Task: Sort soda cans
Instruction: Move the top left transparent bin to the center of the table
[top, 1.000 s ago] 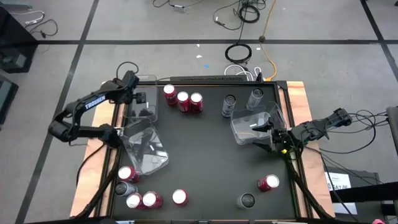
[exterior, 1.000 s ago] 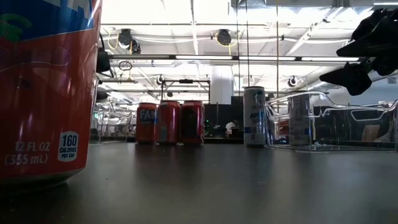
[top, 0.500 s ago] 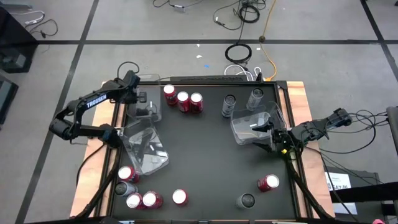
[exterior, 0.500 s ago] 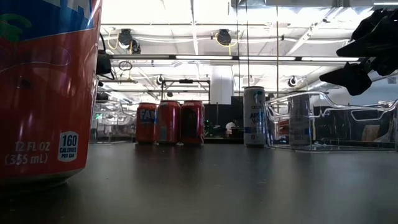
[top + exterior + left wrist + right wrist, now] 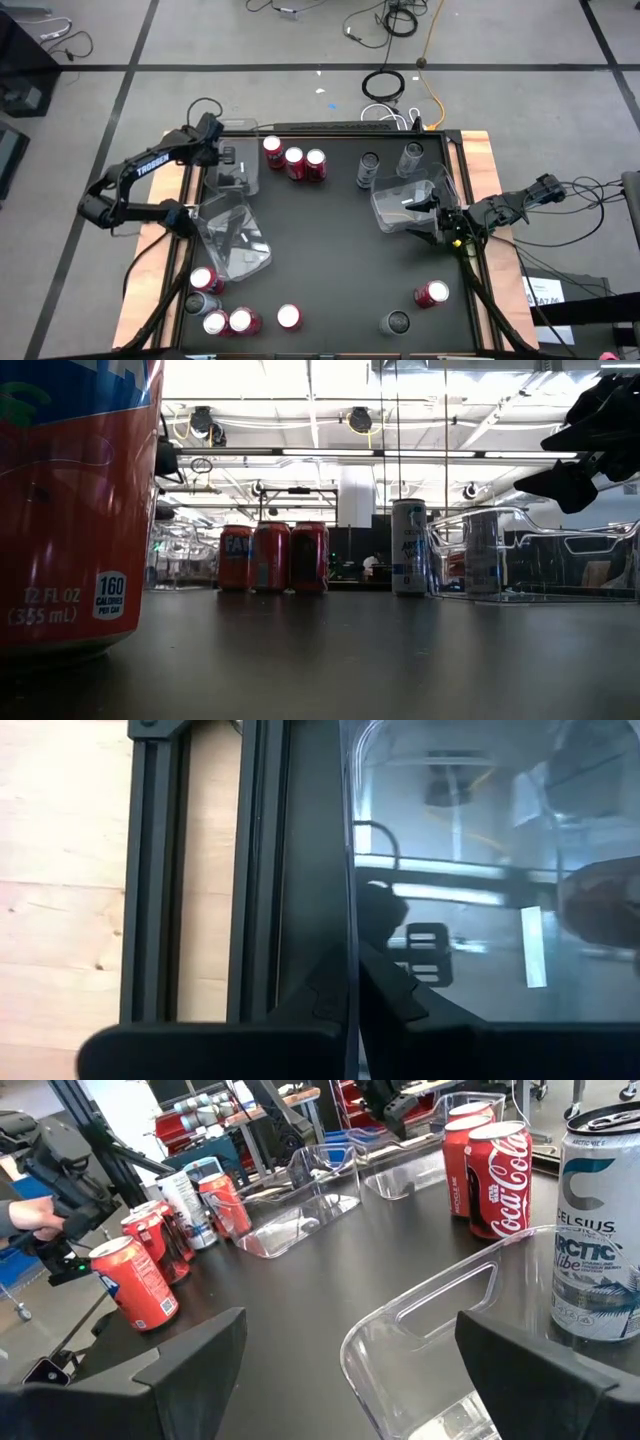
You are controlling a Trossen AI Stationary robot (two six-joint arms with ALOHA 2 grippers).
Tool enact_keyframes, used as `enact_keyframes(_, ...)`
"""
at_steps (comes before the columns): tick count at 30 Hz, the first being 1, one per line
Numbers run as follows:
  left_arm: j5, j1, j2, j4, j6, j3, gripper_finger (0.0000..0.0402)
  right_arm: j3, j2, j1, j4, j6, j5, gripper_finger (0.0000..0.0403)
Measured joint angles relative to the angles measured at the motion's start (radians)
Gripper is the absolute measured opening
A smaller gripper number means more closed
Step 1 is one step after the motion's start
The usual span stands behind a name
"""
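Observation:
Three red soda cans (image 5: 293, 160) stand in a row at the far edge, with two grey ones (image 5: 368, 168) to their right. More cans (image 5: 228, 318) cluster at the near left. A red can (image 5: 432, 293) and a grey one (image 5: 397, 322) stand at the near right. My left gripper (image 5: 218, 157) is shut on a clear bin (image 5: 235, 175) at the far left corner. My right gripper (image 5: 440, 215) is open beside the right-hand clear bin (image 5: 408, 200), whose rim (image 5: 420, 1305) lies ahead between its spread fingers (image 5: 190, 1350). My left gripper pinches the upper edge of the clear bin's left side wall (image 5: 351, 935) between its two fingers (image 5: 395, 1000), one finger inside the bin and one outside. The fingers come from above, pointing down.
A second clear bin (image 5: 235, 240) lies aslant at the left, between the held bin and the near-left cans. The table's black frame rail (image 5: 160, 870) and wooden side board (image 5: 60, 870) run just outside the held bin. The middle of the black tabletop (image 5: 330, 250) holds nothing.

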Motion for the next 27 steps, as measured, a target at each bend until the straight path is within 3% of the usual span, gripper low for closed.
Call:
enact_keyframes(12, -0.091, 0.001, -0.071, -0.165, 0.025, 0.154, 0.0007, 0.0, 0.0, 0.0, 0.0, 0.0, 0.0, 0.0352)
enact_keyframes(27, -0.113, 0.0, -0.153, -0.254, 0.028, 0.359, 0.0005, 0.0, 0.0, 0.0, 0.0, 0.0, 0.0, 0.0352)
